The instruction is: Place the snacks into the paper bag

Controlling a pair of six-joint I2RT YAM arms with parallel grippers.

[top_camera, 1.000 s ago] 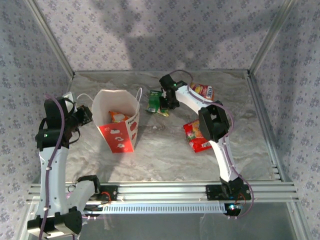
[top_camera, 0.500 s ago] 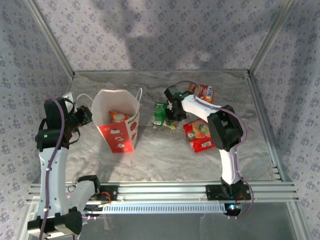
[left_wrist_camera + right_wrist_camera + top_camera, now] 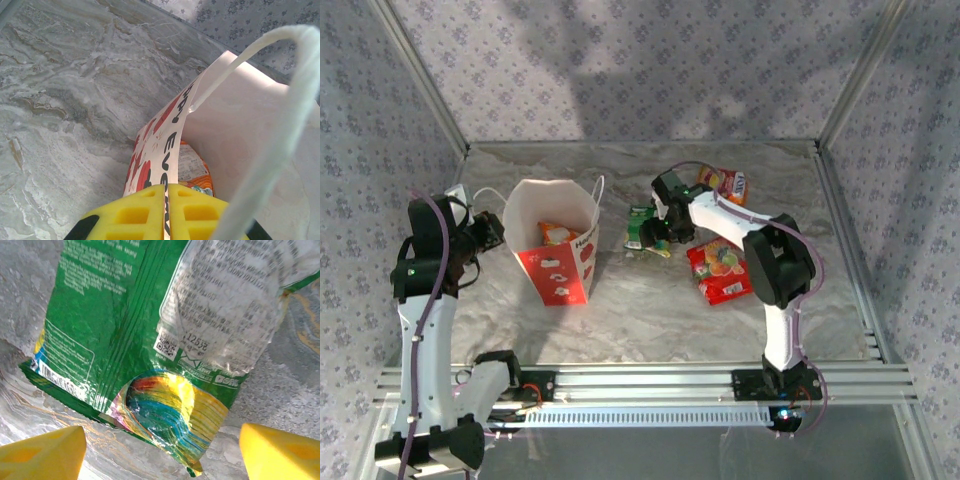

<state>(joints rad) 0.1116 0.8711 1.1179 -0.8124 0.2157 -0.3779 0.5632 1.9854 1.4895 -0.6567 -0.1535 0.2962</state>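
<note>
While the left fingers [image 3: 145, 217] were pressed together on the rim of the paper bag [image 3: 557, 262], holding it upright with its mouth open on the tabletop [image 3: 620, 310], the right fingers [image 3: 42, 455] stood wide apart with nothing between them. They hung low over the green packet [image 3: 125, 325], which lay flat on the tabletop a little to the right of the bag and clear of it. From the wrist view I could not tell whether the fingertips touched the foil or merely hovered close.

One orange packet [image 3: 558, 232] already lay inside the bag. A red packet [image 3: 720, 272] with fruit print rested on the tabletop beside the right arm, and another packet [image 3: 725, 183] sat further back.

The step in hand looked like the pick-up of the green packet, with most of the loading left to do. The next move probably called for the right fingers to drop onto the packet's near crimped edge and close there, since the flat, glossy foil could slip. The packet would then need lifting and carrying left over the open mouth, clear of the cord handle [image 3: 598, 190], before release.
</note>
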